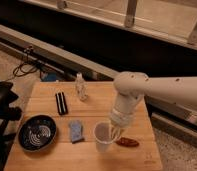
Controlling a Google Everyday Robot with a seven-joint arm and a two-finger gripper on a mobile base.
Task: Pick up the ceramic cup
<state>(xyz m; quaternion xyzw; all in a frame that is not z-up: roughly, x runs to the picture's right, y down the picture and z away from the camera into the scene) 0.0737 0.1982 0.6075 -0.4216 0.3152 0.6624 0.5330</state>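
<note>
Dark bowl (37, 132) with swirled inside, far left of the pincer. Black bar-shaped object (61, 103) and small clear bottle (81, 87), left of and behind the pincer. Blue cloth (76, 131), just left of the cup. Ceramic cup (104, 137): plain white, handleless, slightly tapered, long axis upright and wide mouth facing up (leaning a little, if at all), directly beneath the pincer on the wooden surface (92, 160). Pincer (114, 132), reaching down at the cup's right rim; whether it grips cannot be told. Reddish-brown object (127, 142), just right of the pincer.
</note>
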